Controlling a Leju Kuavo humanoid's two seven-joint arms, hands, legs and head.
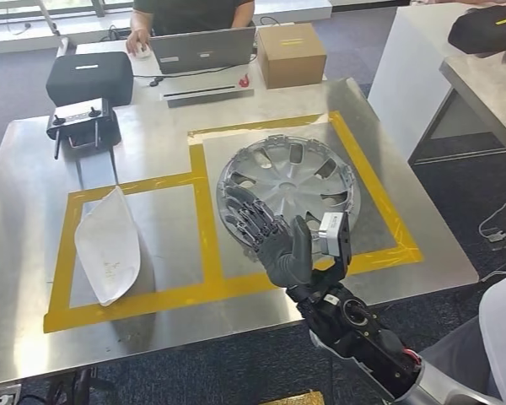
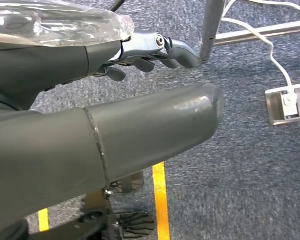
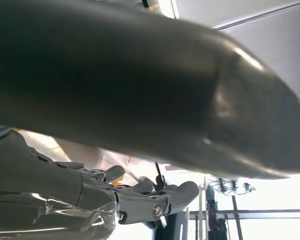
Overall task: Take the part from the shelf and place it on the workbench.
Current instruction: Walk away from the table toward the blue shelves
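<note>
Worktop (image 1: 21, 253): steel, marked with yellow tape frames (image 1: 202, 219). Wheel cover (image 1: 301, 169): silver, flat inside the right-hand frame. White part (image 1: 109, 245): flat inside the left-hand frame. Right hand (image 1: 272, 236): raised over the wheel cover's near edge, fingers (image 1: 244, 215) spread, holding nothing. Left hand (image 2: 103, 135): over carpeted floor, fingers apart, holding nothing.

My right hand (image 1: 277, 239) covers the near rim of the round silver plastic wheel cover (image 1: 288, 181). The person at the grey laptop (image 1: 202, 49) is cut off at the top edge. My big grey thumb (image 3: 148, 85) looks blurry up close.
</note>
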